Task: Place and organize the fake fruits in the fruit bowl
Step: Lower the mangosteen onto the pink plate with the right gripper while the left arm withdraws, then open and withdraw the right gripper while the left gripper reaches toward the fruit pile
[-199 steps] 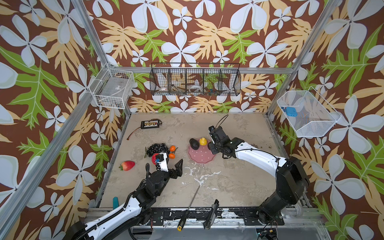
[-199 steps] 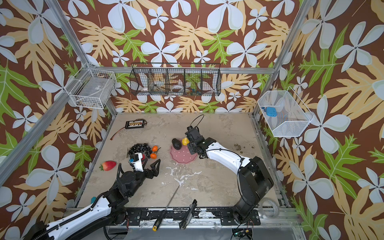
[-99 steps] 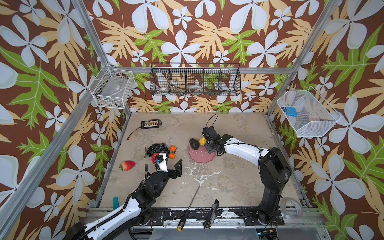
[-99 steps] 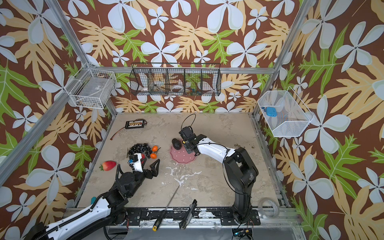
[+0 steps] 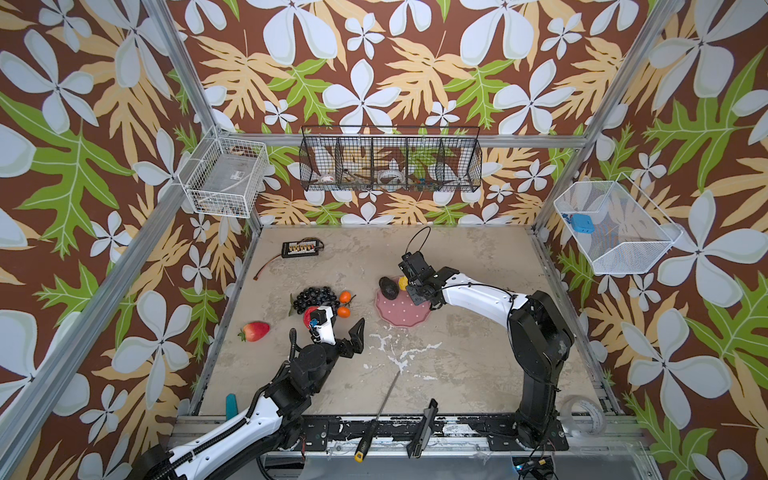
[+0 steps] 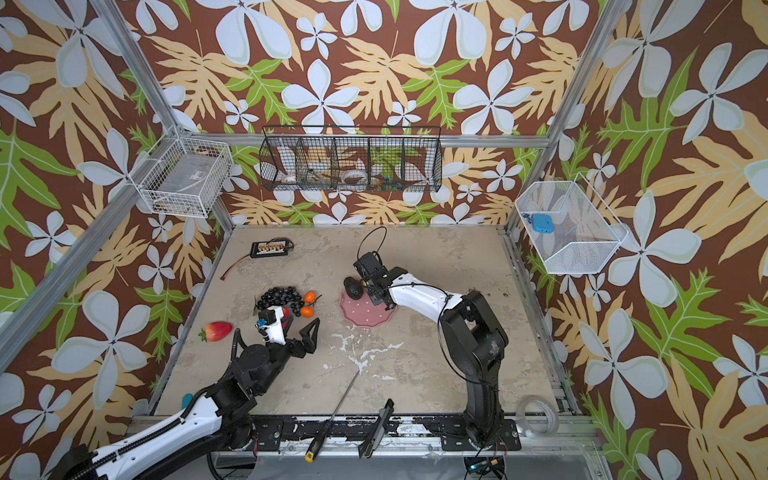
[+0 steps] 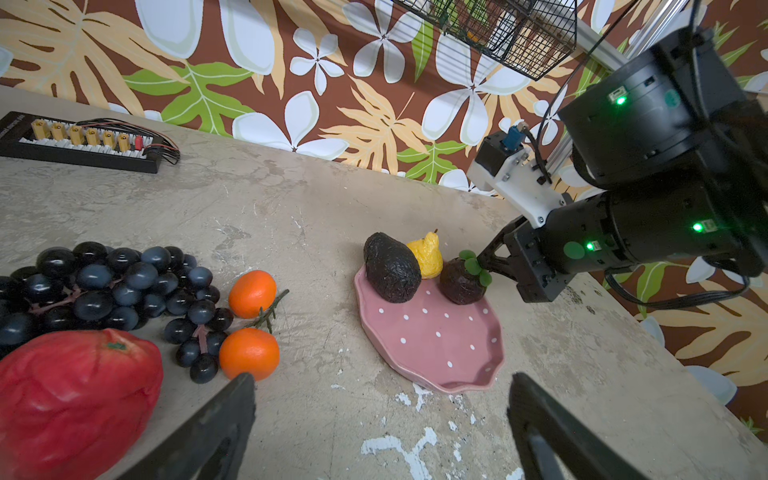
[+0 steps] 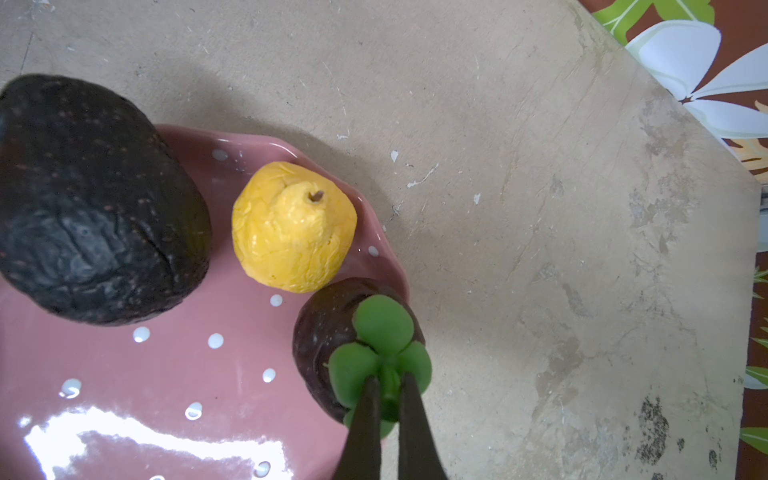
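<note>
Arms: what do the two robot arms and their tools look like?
The left arm and right arm are white shells over black joints. The left tool and right tool have slim black fingers. A thin black cable loops above the right wrist, green lights glow on its joints, and a ribbed black hose runs by the left wrist.

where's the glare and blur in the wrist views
Right wrist view: white glare on the fruit bowl; the right gripper's fingers on the brown-green fruit look soft. Left wrist view: the left gripper's open fingers are dark and blurred.
</note>
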